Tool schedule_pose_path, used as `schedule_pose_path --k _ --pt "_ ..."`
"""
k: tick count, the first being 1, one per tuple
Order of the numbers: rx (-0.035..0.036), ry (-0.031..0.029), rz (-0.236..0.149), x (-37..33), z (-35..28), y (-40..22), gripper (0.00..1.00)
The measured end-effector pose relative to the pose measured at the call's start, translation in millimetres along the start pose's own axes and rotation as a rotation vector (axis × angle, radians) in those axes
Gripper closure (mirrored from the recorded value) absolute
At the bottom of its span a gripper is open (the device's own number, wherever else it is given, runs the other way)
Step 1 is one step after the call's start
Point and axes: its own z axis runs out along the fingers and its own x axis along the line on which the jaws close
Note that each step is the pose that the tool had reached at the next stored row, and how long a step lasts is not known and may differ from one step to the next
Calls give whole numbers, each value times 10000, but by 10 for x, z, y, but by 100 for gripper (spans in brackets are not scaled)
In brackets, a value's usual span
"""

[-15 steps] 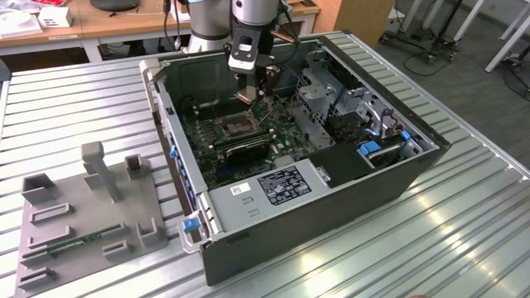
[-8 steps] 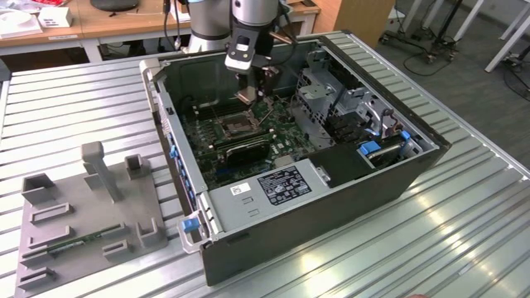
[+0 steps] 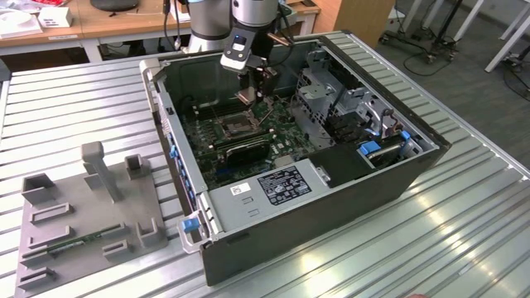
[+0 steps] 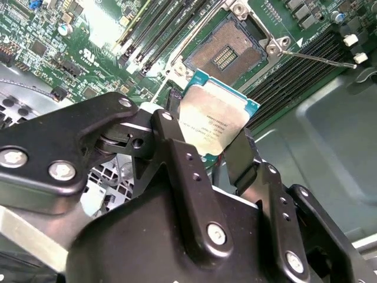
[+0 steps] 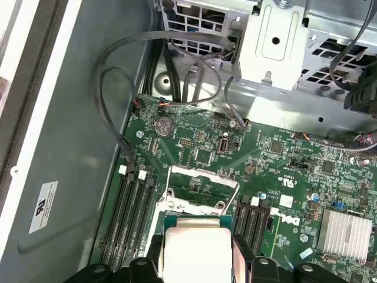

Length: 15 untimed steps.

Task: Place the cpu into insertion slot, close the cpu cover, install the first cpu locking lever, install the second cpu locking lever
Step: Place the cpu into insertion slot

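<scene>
My gripper (image 3: 251,93) hangs inside the open computer case, shut on the cpu (image 4: 215,115), a small silver-topped square chip clamped by its edges between the two black fingers (image 4: 241,156). The cpu (image 3: 247,97) is in the air, tilted, above the green board. The insertion slot (image 4: 227,50) lies uncovered a short way beyond the chip, its dark centre showing; in the exterior view the insertion slot (image 3: 234,127) is below the gripper. The cpu cover (image 5: 203,172), a thin silver frame, stands swung open just past the cpu (image 5: 197,250). A thin locking lever (image 4: 318,59) sticks out beside the slot.
Long black memory slots (image 5: 132,206) flank the socket. A silver drive cage (image 3: 319,93) and loose cables (image 5: 112,112) crowd one side, and a power supply (image 3: 277,183) sits at the near end. A grey fixture tray (image 3: 83,223) lies on the table at the exterior view's left.
</scene>
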Motion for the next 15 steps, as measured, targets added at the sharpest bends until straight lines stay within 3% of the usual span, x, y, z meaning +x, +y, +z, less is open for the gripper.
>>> schedule_pose_path --k 4,5,7,10,11,15 --pt "15 2 4 0 0 0 46" --pt "76 19 6 1 2 1 46" --pt "355 83 15 0 3 2 46" --pt "878 204 35 -2 8 8 46" --pt "984 228 38 -2 8 9 46" --pt "1003 232 39 -2 8 9 46"
